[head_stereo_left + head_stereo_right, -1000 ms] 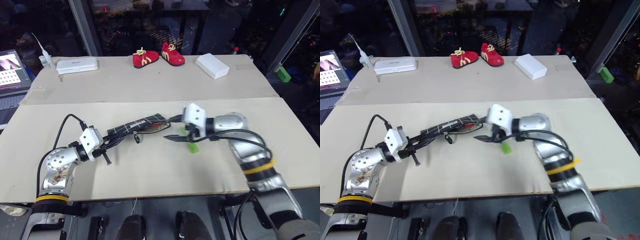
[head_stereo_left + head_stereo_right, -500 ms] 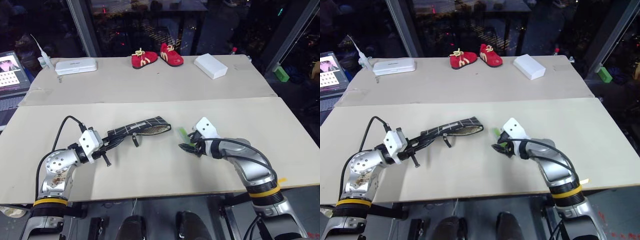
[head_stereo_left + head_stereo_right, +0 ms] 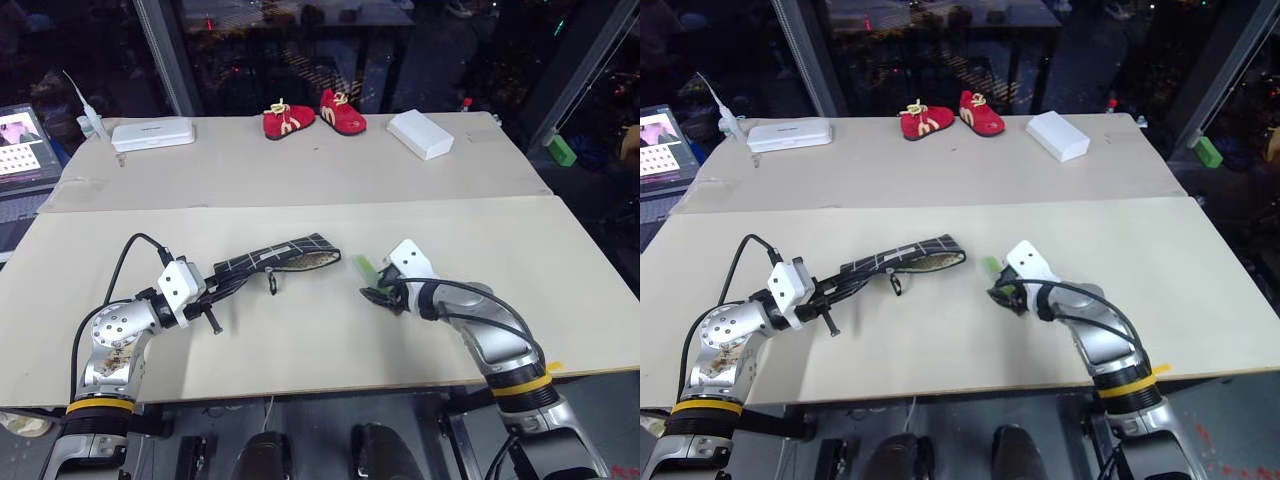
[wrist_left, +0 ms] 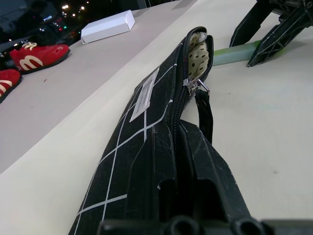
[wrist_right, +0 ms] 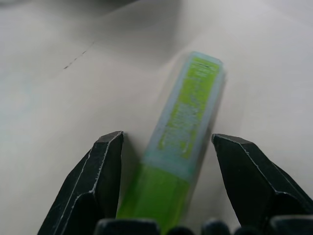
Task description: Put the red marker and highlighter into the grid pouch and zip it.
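Note:
The grid pouch (image 3: 285, 254), black with white lines, is held up above the cardboard table with its zipper partly open and dotted lining showing at the mouth (image 4: 198, 49). My left gripper (image 3: 218, 285) is shut on the pouch's near end. The light-green highlighter (image 5: 188, 112) lies flat on the table just right of the pouch's mouth. My right gripper (image 3: 375, 294) is open and low over it, one black finger (image 5: 105, 166) on each side of the highlighter's near end. The red marker is hidden.
At the back of the table sit two red shoes (image 3: 315, 112), a white box (image 3: 420, 132) and a white case (image 3: 153, 131). A laptop (image 3: 22, 140) stands at the far left. The cardboard sheet (image 3: 300, 345) ends near my body.
My right gripper came down from the pouch's mouth to the table and now straddles the highlighter. The red seen at the pouch mouth no longer shows. The left gripper has kept still.

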